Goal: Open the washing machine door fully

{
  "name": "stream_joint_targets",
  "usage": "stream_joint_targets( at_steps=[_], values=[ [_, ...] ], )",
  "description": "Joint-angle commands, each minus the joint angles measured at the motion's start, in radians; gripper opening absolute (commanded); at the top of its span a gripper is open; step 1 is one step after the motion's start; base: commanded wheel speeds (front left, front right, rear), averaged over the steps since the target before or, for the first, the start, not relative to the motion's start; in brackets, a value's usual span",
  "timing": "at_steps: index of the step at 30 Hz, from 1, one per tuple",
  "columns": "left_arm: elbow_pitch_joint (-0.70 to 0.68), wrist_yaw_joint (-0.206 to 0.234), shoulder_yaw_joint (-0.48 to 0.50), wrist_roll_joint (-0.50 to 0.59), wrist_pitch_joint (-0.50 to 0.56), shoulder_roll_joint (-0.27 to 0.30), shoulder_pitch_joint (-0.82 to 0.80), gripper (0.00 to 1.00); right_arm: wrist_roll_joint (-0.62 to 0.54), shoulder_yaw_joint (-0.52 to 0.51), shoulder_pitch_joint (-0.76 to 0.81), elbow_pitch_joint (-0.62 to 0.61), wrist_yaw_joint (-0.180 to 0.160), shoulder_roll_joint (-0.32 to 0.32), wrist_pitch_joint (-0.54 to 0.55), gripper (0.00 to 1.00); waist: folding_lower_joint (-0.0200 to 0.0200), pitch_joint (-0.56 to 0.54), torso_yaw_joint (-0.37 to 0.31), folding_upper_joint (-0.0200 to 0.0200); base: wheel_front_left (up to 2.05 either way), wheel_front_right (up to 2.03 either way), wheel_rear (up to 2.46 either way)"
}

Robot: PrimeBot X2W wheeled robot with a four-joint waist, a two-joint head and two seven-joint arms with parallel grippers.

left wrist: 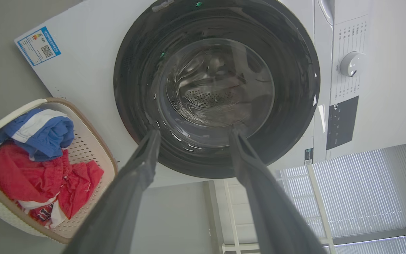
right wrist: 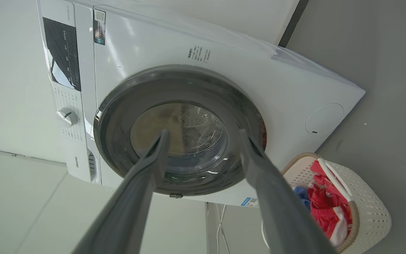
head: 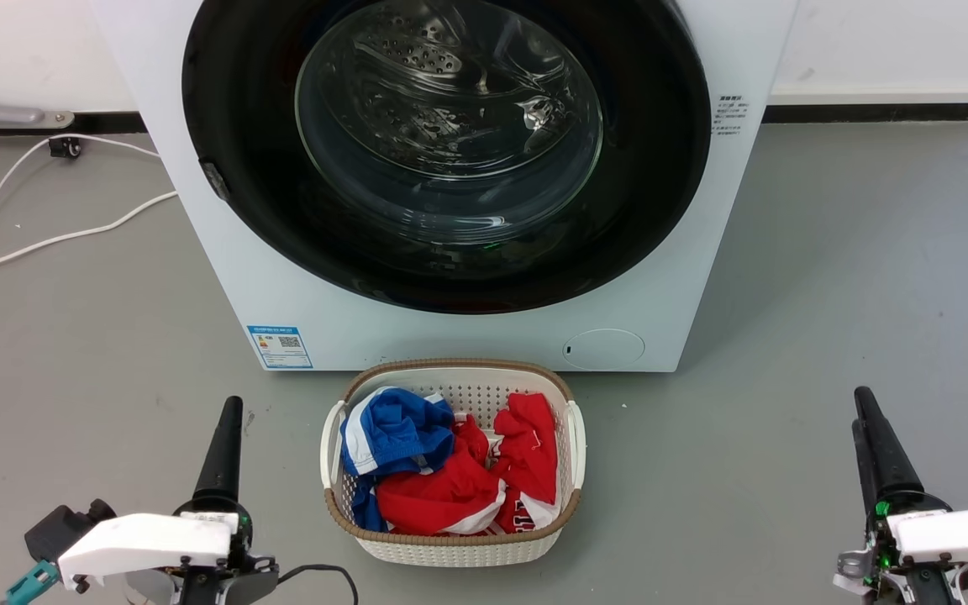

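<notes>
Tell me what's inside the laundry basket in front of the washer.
The basket holds a blue-and-white garment beside crumpled red clothing with white trim. Anything beneath that pile, and most of the basket's floor, is covered.

The laundry basket (head: 450,550) sits on the floor (head: 828,252) between the left jaws and right jaws; the washing machine door (head: 446,151) stands ahead of both, behind it.

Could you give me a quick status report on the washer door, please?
Left gripper open, empty. Right gripper open, empty. Washing machine door shut, untouched. Laundry basket on floor in front.
</notes>
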Motion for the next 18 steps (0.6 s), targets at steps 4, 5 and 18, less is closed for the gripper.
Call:
stream_joint_targets(
  at_steps=[4, 5, 18],
  values=[
    [-0.052, 0.026, -0.022, 0.126, -0.024, 0.002, -0.001, 1.0, -0.124, 0.008, -0.005, -0.062, 0.002, -0.002, -0.024, 1.0, 0.0, 0.001, 0.0, 0.0, 0.0, 0.0, 0.0],
    [-0.057, 0.031, -0.027, 0.153, -0.028, 0.002, 0.001, 1.0, -0.151, 0.012, -0.004, -0.071, 0.002, -0.002, -0.028, 1.0, 0.0, 0.001, 0.0, 0.0, 0.0, 0.0, 0.0],
    [-0.103, 0.079, -0.088, 0.442, -0.077, 0.005, 0.017, 1.0, -0.481, 0.053, 0.025, -0.155, 0.002, -0.002, -0.078, 1.0, 0.0, 0.0, 0.003, 0.0, 0.0, 0.0, 0.0]
  ],
)
